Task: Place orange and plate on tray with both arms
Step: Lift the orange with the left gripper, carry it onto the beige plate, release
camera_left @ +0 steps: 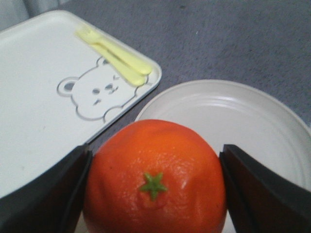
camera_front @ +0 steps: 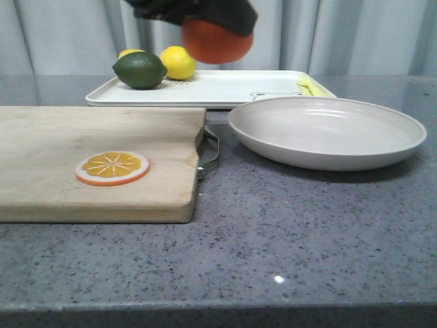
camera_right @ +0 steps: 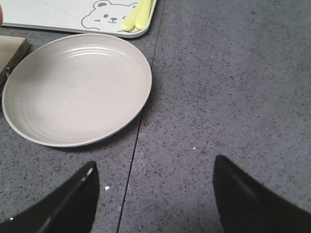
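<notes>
Front view: the orange point(camera_front: 217, 41) hung clear of the worktop point(camera_front: 307, 225), clamped by the left fingers point(camera_front: 194, 14) above the near edge of the tray point(camera_front: 225, 89). The white rectangular tray carried a dark green lime point(camera_front: 139, 70), a yellow lemon point(camera_front: 179, 62) with a second yellow fruit partly hidden behind the lime, and pale yellow cutlery point(camera_front: 309, 85). The beige plate point(camera_front: 326, 130) sat empty on the grey speckled worktop, just beside the tray. A flat orange slice point(camera_front: 112, 167) lay on the wooden cutting board point(camera_front: 95, 164).

Left wrist view: both dark fingers point(camera_left: 43, 194) pressed the glossy orange's sides, its green stem star facing the camera; the bear outline point(camera_left: 97, 94) showed beyond it.

Right wrist view: the right fingers point(camera_right: 243, 194) stood spread wide, gripping nothing, near the ridged round plate but apart from it.
</notes>
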Controlling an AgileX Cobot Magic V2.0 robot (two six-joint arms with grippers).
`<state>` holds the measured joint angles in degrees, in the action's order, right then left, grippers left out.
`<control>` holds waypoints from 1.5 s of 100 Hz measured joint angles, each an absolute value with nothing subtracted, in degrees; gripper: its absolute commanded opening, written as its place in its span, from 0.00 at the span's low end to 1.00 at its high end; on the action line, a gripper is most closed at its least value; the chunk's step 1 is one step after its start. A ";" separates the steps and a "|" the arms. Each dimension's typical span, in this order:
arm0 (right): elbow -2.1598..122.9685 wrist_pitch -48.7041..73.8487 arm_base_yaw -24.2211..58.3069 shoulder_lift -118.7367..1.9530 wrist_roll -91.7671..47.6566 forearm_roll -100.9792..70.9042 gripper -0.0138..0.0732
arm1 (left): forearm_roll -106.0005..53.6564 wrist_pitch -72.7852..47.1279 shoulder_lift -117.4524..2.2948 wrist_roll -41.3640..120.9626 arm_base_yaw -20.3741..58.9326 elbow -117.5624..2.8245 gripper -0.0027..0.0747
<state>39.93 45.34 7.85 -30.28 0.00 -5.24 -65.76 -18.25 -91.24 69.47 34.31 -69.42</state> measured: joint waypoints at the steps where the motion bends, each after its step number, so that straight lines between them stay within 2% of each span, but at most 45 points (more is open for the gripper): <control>1: 39.93 45.34 7.85 -30.28 0.00 -5.24 0.74 | -65.61 -17.97 -91.35 69.47 34.80 -69.80 0.45; 36: 39.93 44.24 7.85 -30.28 0.00 -5.24 0.74 | -64.87 -16.36 -103.52 69.62 42.68 -79.87 0.45; 81: 39.93 44.24 7.85 -30.28 0.00 -5.24 0.74 | -64.87 -17.26 -110.34 69.62 44.08 -82.10 0.46; 88: 39.93 44.24 7.85 -30.28 0.00 -5.24 0.74 | -64.87 -17.39 -110.46 69.62 44.08 -82.10 0.51; 100: 39.93 44.24 7.85 -30.28 0.00 -5.24 0.74 | -64.87 -17.37 -110.46 69.62 45.06 -82.10 0.72; 110: 39.93 44.24 7.85 -30.28 0.00 -5.24 0.74 | -64.87 -17.78 -110.46 69.62 45.76 -82.14 0.83; 150: 39.93 44.24 7.85 -30.28 0.00 -5.24 0.74 | -64.52 -15.69 -108.04 69.62 45.79 -82.23 0.85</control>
